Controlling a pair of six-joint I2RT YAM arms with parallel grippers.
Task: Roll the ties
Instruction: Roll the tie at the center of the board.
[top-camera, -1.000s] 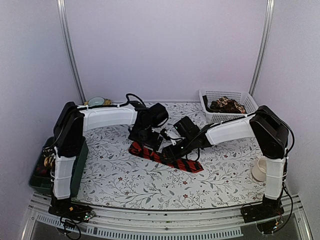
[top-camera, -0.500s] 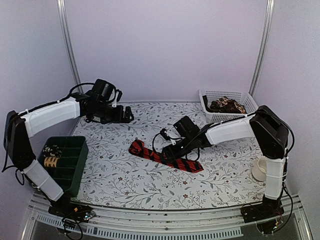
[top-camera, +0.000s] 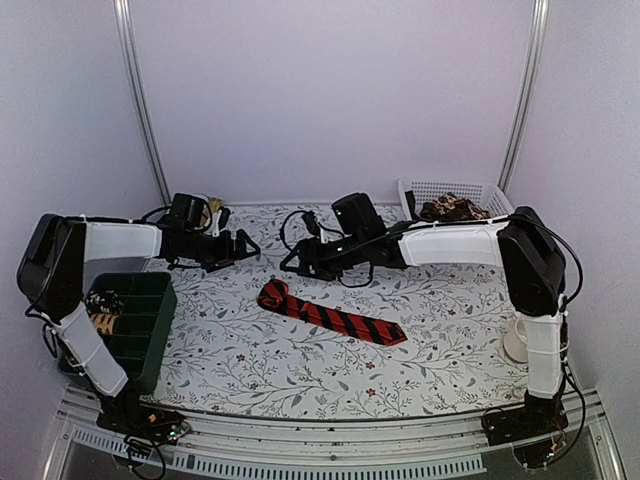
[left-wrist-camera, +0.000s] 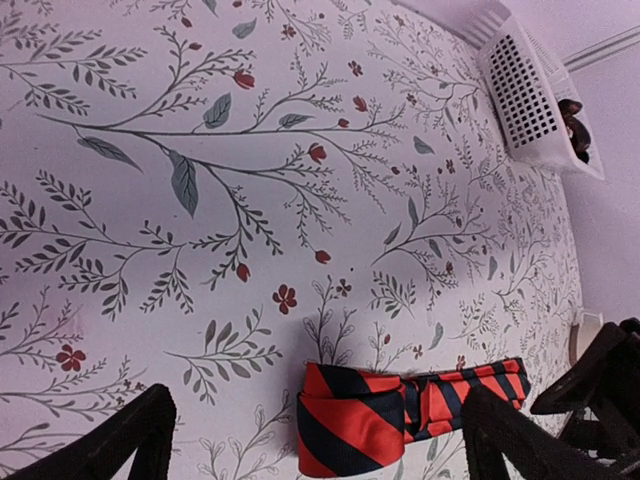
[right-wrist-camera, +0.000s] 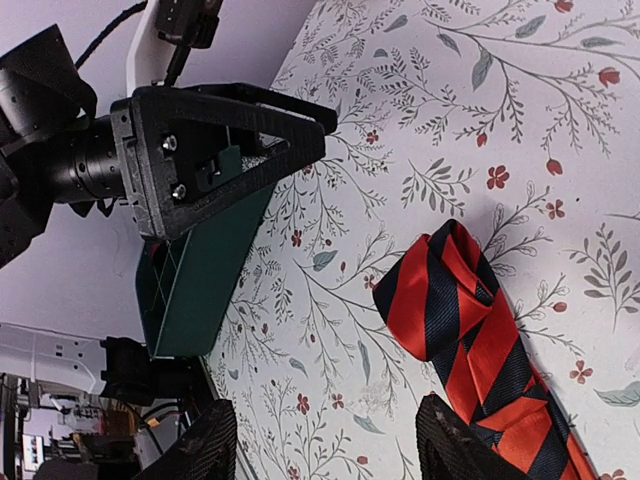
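A red tie with black diagonal stripes (top-camera: 335, 317) lies flat across the middle of the table, its left end (left-wrist-camera: 385, 415) folded over into a short loose roll. My left gripper (top-camera: 243, 246) hangs open behind and left of that end, nothing between its fingers (left-wrist-camera: 120, 440). My right gripper (top-camera: 290, 264) hovers open just behind the tie's left end (right-wrist-camera: 445, 310), apart from it, empty. More ties (top-camera: 455, 210), brown-patterned, lie bunched in the white basket (top-camera: 500, 198).
A green divided bin (top-camera: 150, 335) at the front left holds small coiled ties (top-camera: 98, 300). A white cup (top-camera: 519, 340) stands by the right arm's base. The basket (left-wrist-camera: 520, 95) sits at the back right. My left gripper (right-wrist-camera: 215, 160) faces the right wrist camera closely.
My left arm has swung off the tie to the back left and stretched out low. My right gripper has let go of the tie and drawn back behind its left end, narrowing a little.
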